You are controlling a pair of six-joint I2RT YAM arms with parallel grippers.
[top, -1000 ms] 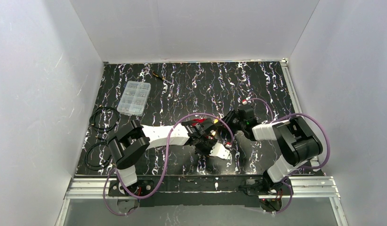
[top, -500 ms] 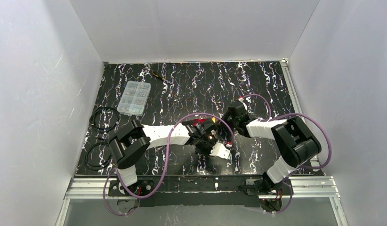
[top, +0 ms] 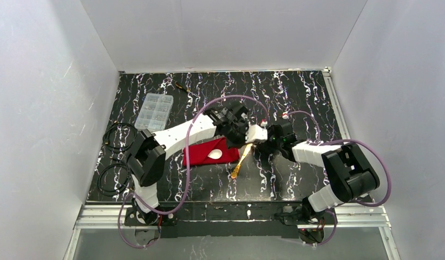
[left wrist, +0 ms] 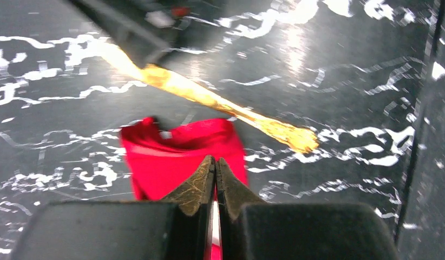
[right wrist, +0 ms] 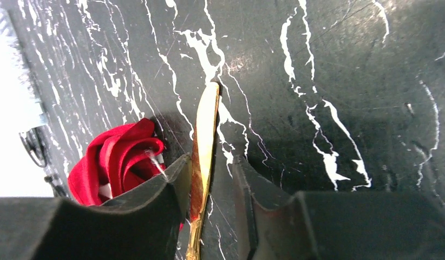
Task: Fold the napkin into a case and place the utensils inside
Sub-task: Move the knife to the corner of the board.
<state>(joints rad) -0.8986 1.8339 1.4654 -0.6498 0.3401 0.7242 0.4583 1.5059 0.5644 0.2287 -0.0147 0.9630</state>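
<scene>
The red napkin (top: 203,153) lies folded as a narrow case left of centre, with the white spoon's bowl (top: 214,154) showing on it. The case's open end also shows in the left wrist view (left wrist: 171,157) and in the right wrist view (right wrist: 109,160). The yellow-gold utensil (top: 239,162) lies on the table just right of the case. My left gripper (top: 250,136) is shut above the case's right end (left wrist: 215,161). My right gripper (top: 259,146) is open astride the gold utensil (right wrist: 205,119), which touches its left finger (right wrist: 180,173).
A clear compartment box (top: 154,112) stands at the back left. A thin black-and-yellow tool (top: 183,88) lies near the back wall. Black cable coils (top: 120,135) lie along the left edge. White walls close in three sides.
My left arm has swung from the near middle to farther back, uncovering the red case, spoon and gold utensil. My right gripper has stayed near the gold utensil's upper end.
</scene>
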